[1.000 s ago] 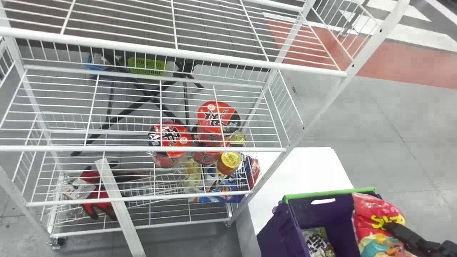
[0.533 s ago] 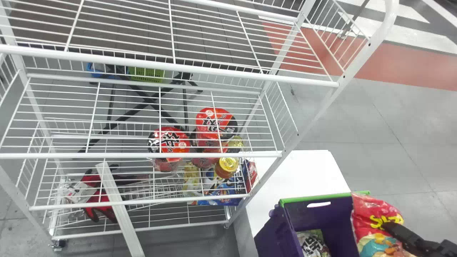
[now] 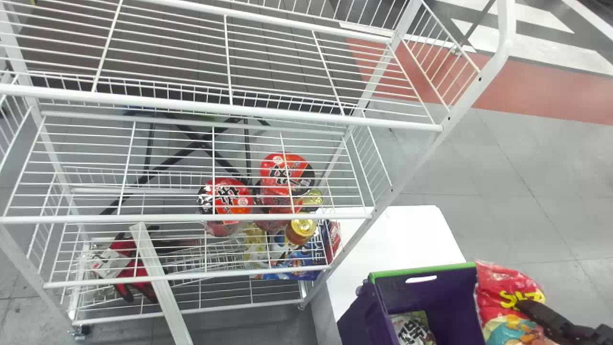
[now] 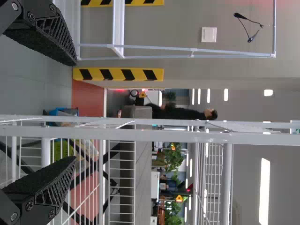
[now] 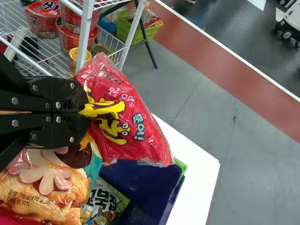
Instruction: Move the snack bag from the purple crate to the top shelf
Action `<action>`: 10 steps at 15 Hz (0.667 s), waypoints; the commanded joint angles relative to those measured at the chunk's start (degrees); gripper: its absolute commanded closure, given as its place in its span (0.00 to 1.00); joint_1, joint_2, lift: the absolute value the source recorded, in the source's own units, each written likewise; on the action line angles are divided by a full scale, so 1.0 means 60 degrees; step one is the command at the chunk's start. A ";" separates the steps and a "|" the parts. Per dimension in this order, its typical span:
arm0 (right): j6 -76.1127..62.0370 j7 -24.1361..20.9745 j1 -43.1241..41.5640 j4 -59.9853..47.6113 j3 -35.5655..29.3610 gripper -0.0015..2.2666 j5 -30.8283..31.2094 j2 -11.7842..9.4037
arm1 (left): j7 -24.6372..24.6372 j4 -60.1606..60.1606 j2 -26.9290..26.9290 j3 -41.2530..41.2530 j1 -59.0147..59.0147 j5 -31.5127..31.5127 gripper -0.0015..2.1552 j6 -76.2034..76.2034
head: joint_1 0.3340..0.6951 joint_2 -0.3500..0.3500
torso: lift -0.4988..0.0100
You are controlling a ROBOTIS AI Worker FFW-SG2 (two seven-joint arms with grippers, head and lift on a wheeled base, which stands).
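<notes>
At the lower right of the head view my right gripper (image 3: 524, 309) is closed on the red snack bag (image 3: 507, 282), which hangs at the right side of the purple crate (image 3: 383, 294). In the right wrist view the right gripper (image 5: 86, 110) pinches the middle of the red snack bag (image 5: 131, 122), with the purple crate (image 5: 140, 178) below. The top shelf (image 3: 268, 112) of the white rack spans the upper head view. In the left wrist view my left gripper (image 4: 75, 110) stands open beside the rack, its fingers wide apart.
Another snack pack (image 3: 413, 328) lies inside the crate, which stands on a white table (image 3: 402, 235). Red noodle cups (image 3: 227, 196), a yellow-lidded jar (image 3: 301, 230) and red gloves (image 3: 131, 261) are on the lower shelves. The rack's right post (image 3: 407, 167) stands between shelves and crate.
The rack's shelves and the crate's rim sit lower in the head view, and the rack's right post has shifted left. The bag stays in my right gripper, near the same spot in view.
</notes>
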 commanded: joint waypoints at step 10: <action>0.0020 0.0000 0.0014 -0.0015 0.0077 0.88 0.0000 0.0000 | -0.0057 -0.0008 0.0024 0.0000 0.0033 0.0000 0.05 0.0000 | 1.00 0.00 | 0.58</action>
